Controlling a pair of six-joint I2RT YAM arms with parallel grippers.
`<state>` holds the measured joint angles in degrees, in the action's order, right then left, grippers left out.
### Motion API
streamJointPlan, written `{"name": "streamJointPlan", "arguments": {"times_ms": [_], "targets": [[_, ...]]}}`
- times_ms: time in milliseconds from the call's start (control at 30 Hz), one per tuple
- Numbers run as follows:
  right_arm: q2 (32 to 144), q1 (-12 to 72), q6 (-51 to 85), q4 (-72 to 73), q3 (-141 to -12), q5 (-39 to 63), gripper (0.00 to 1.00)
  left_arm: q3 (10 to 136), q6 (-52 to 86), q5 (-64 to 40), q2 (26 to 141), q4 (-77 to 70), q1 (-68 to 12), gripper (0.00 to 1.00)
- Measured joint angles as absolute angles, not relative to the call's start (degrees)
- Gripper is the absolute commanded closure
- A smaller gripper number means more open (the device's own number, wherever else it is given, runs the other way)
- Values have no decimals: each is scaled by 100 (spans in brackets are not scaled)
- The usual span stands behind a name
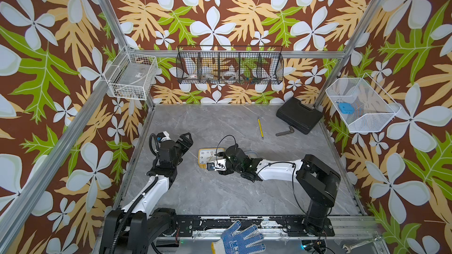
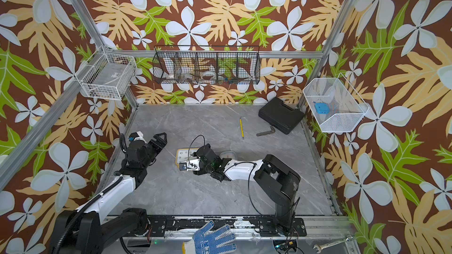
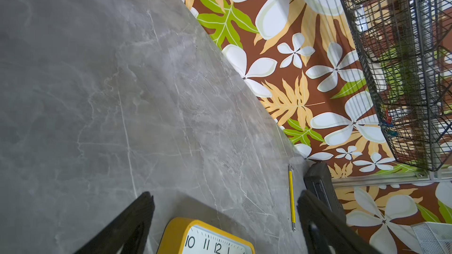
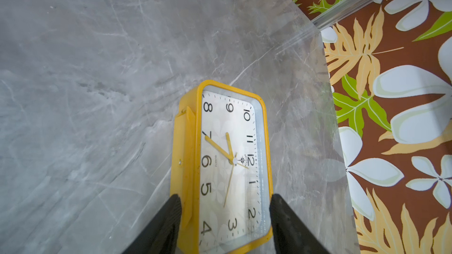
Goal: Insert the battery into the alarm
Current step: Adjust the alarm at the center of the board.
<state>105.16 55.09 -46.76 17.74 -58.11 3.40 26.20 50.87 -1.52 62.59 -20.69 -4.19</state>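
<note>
Looking at the right hand [image 4: 225,199] first, I see its two black fingers [image 4: 166,223] stand one on each side of the yellow, boxy plastic alarm clock [image 4: 230,155]. They look very close to its sides, maybe touching, but I cannot tell if they squeeze it yet. The alarm clock lies flat, face up, near the middle of the grey stone-look counter [image 1: 220,191], between the two arms.

I think the battery hole is on the back, facing down, so the clock must be turned over. That is where it could go wrong. Its sides look smooth, and one finger sits by a little flap on the side, so the clock could slip out, twist, and bang down on the counter. I cannot see the battery anywhere.

The right arm lies low and long across the counter, reaching in from the front right. The left hand [image 1: 187,142] is spread wide with nothing in it, hanging just beside the clock on a bent, lifted arm. If the clock swings that way, they could bump.
</note>
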Motion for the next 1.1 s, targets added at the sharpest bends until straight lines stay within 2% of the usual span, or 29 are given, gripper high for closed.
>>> {"name": "streamJointPlan", "arguments": {"times_ms": [467,733,1100], "targets": [[11111,5664,-4805,1708,-6040,-47,55,2650,5120,-163,6445,-1953,-403,8],[11225,5784,-4834,1844,-6027,-478,70,2663,5081,-174,6458,-1865,-401,8],[11142,5865,-4893,2088,-5848,-854,81,2663,5061,-174,6523,-1831,-401,9]]}}
